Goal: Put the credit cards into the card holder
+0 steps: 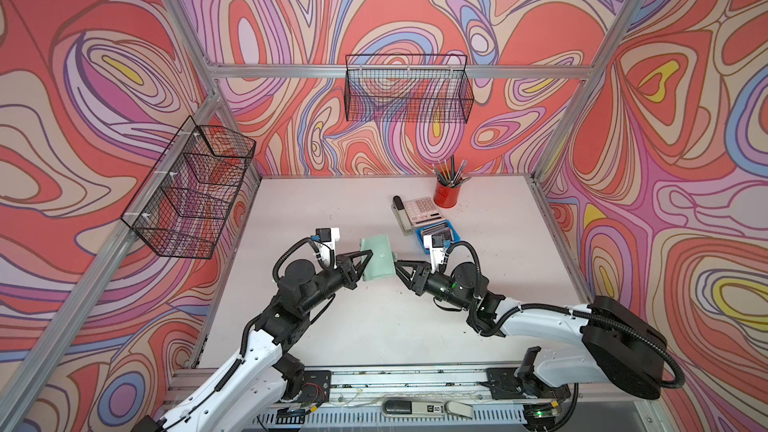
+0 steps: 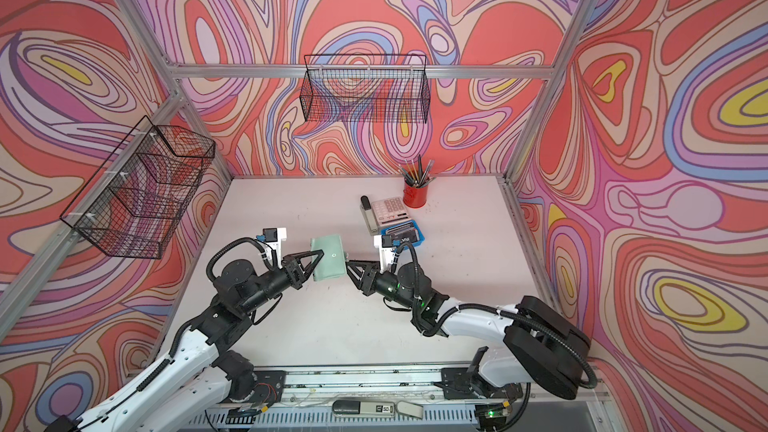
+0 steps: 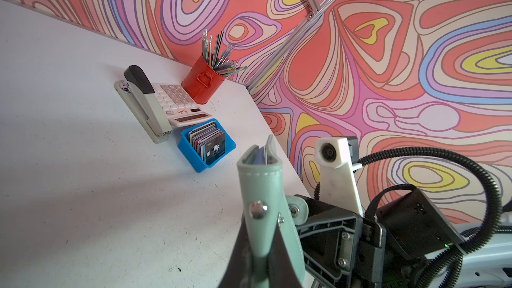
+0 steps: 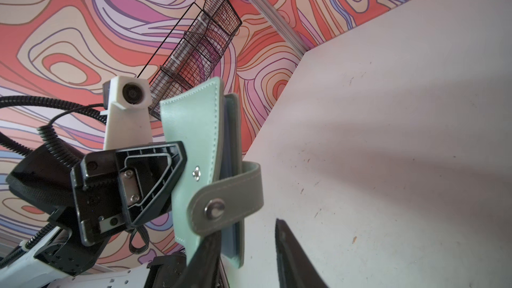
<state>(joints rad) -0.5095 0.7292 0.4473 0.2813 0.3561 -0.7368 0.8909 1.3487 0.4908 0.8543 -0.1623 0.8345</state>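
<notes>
**Holder lifted and offered, cards not yet touched**

The left claw [image 1: 368, 255] is clamped on one edge of the holder [image 1: 380, 261], holding it on edge above the surface [image 1: 332, 326], probably so that the covers can be parted. The right claw [image 1: 398, 263], its jaws apart and holding nothing, sits at the opposite edge by the tab [image 4: 224, 189], which looks unsnapped. This seems to be the opening step. The cards [image 3: 212, 145] stand packed in the tray [image 3: 191, 153] beside the calculator [image 3: 177, 101], a dark "Vip" card in front.

Count: two claws, one holder, one tray, one calculator, one stapler [image 3: 144, 98], one pen cup [image 3: 202, 84] and two wall baskets [image 1: 409, 89] [image 1: 187, 189]. The cards are too tightly packed to count.
</notes>
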